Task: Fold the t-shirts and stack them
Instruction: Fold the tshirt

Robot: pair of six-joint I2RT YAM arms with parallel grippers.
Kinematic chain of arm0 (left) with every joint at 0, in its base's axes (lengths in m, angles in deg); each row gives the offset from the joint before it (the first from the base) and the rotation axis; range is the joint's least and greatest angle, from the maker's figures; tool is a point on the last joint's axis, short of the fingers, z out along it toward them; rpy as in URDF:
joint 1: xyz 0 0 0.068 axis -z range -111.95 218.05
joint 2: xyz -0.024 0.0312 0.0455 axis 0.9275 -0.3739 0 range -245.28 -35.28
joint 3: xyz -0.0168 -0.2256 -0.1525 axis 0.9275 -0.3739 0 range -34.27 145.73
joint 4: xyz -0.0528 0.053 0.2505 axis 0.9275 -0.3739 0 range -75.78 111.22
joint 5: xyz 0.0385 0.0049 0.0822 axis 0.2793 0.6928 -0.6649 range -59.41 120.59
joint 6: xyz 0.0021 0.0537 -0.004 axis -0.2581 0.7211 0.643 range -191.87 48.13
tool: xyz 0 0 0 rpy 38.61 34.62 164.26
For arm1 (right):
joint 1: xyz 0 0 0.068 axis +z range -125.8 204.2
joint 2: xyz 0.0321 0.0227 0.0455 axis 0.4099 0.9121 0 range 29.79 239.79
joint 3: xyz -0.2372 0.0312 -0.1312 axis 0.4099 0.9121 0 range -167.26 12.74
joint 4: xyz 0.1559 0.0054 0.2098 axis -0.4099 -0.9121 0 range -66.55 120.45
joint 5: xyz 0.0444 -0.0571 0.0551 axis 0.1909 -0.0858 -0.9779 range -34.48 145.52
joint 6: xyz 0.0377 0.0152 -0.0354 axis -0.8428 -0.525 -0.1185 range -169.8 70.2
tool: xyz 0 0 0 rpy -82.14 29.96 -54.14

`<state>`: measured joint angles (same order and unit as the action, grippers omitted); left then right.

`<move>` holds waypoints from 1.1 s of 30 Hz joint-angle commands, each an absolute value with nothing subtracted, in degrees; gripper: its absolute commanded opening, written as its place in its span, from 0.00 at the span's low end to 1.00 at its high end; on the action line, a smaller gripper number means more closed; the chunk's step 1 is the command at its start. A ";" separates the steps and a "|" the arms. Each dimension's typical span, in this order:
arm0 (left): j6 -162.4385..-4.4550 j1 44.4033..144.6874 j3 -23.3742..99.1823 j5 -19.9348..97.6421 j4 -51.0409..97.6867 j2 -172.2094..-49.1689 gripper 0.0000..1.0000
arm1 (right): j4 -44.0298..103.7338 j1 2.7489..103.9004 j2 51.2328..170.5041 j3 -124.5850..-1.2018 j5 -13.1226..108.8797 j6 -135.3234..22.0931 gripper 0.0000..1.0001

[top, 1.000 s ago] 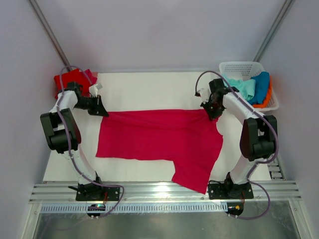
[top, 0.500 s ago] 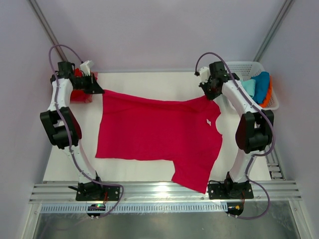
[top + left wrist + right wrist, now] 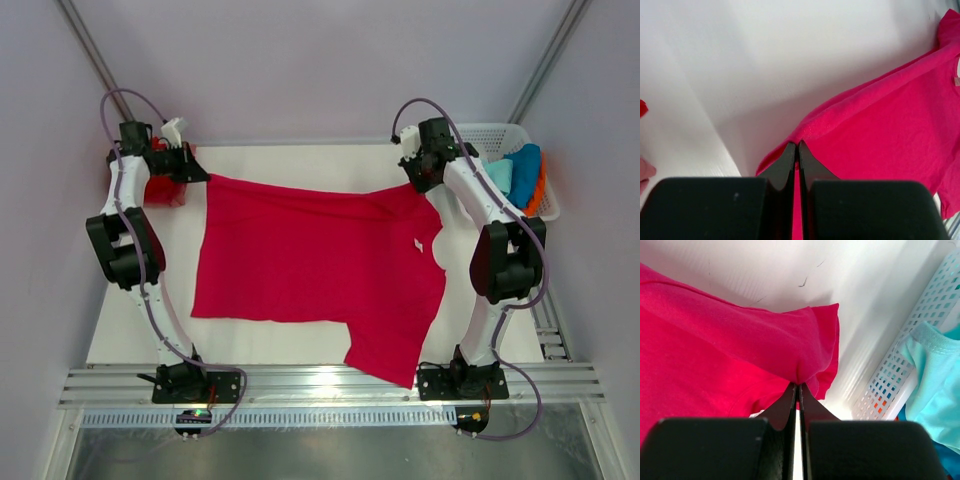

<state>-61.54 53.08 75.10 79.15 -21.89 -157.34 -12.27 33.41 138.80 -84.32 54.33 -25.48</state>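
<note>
A crimson-pink t-shirt (image 3: 320, 265) lies spread across the white table, its far edge lifted at both corners. My left gripper (image 3: 200, 175) is shut on the shirt's far left corner (image 3: 805, 135). At the far right, my right gripper (image 3: 420, 185) is shut on the shirt's sleeve (image 3: 812, 347). The near right part of the shirt hangs over the table's front edge. A red t-shirt (image 3: 165, 185) lies bunched at the far left corner, mostly behind the left arm. Mint-green (image 3: 490, 178), blue (image 3: 522, 172) and orange (image 3: 541, 192) t-shirts sit in the basket.
The white lattice basket (image 3: 480, 133) stands at the far right corner, close to my right gripper; its wall (image 3: 910, 350) shows in the right wrist view. A metal rail (image 3: 320, 385) runs along the near edge between the arm bases.
Both grippers have carried the shirt's far edge away from the arms, towards the back of the table, spreading the shirt out. Most of that travel came early; lately they moved only slightly.
</note>
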 commanded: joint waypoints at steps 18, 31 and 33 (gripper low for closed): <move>-66.33 54.77 80.61 79.64 -10.78 -159.47 0.05 | -1.81 33.16 140.79 -90.71 55.26 -28.71 0.03; -62.03 54.86 77.20 79.90 -16.12 -154.82 0.00 | -5.23 33.25 135.44 -85.44 52.27 -28.18 0.03; -59.49 54.77 75.52 79.72 -19.02 -152.89 0.00 | -7.42 33.25 132.63 -81.94 50.34 -26.96 0.03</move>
<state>-63.77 54.81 76.98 79.21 -15.23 -158.39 -4.56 33.39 138.97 -85.15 52.97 -27.74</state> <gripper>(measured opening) 0.006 0.036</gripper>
